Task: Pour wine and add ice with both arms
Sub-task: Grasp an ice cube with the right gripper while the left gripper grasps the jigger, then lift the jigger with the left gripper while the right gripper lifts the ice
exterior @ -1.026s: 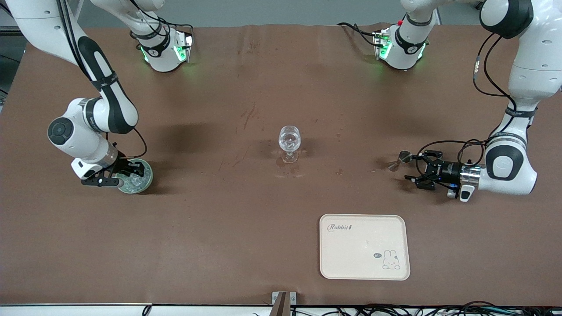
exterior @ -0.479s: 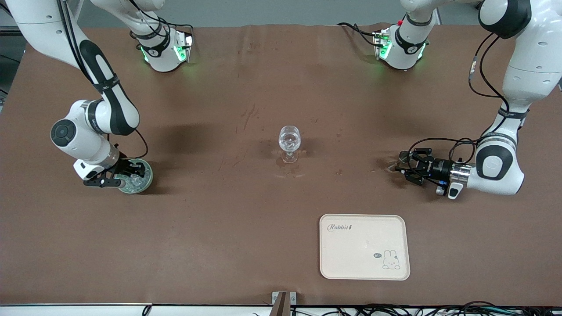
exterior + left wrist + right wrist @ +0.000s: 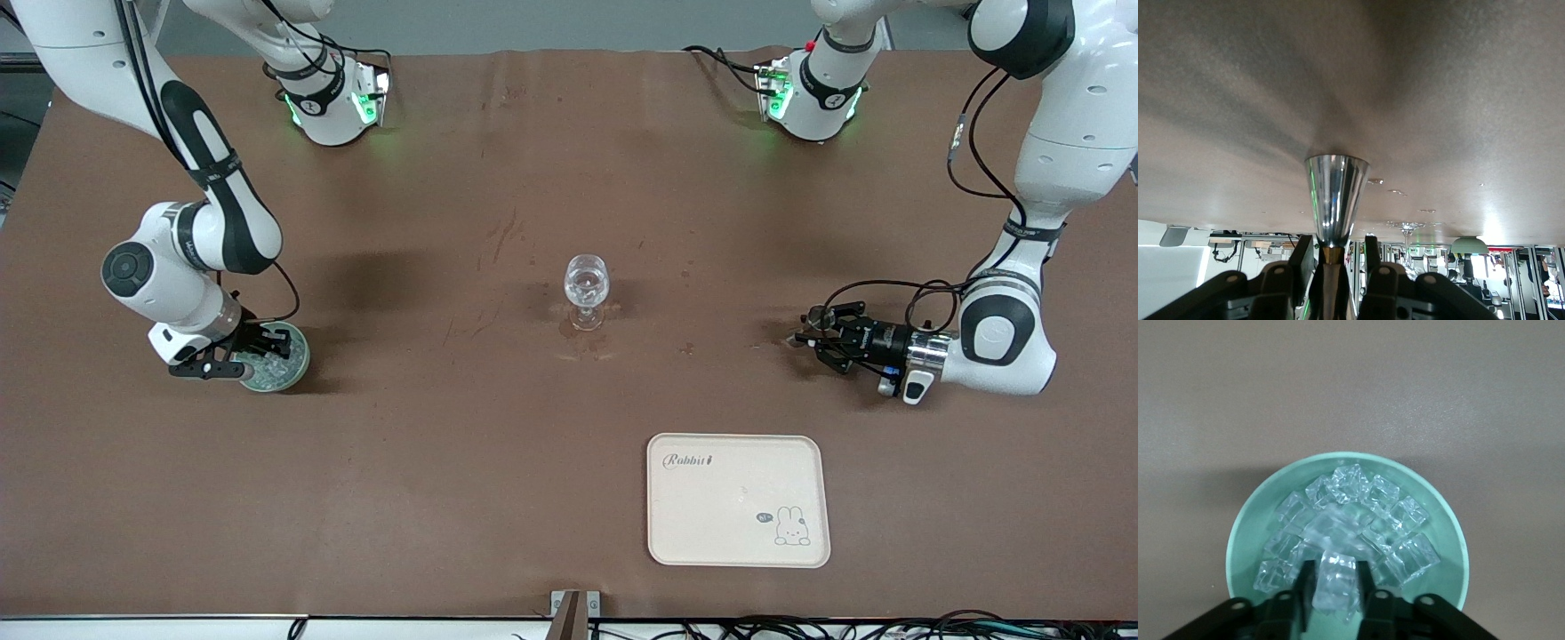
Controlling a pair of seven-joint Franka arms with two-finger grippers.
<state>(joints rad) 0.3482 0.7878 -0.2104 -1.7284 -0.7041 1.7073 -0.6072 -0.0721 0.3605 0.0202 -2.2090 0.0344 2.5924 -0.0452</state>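
Your right tool (image 3: 1331, 603) has just clamped shut on one ice cube (image 3: 1335, 580) in the green bowl (image 3: 298, 366), which sits toward the right arm's end of the worktop (image 3: 444, 462) from the wine glass (image 3: 587, 289). Your left tool (image 3: 1338, 277) is closing around the neck of a shiny metal pourer (image 3: 1335, 197), toward the left arm's end from the glass. The right grip looks set; lifting comes next.
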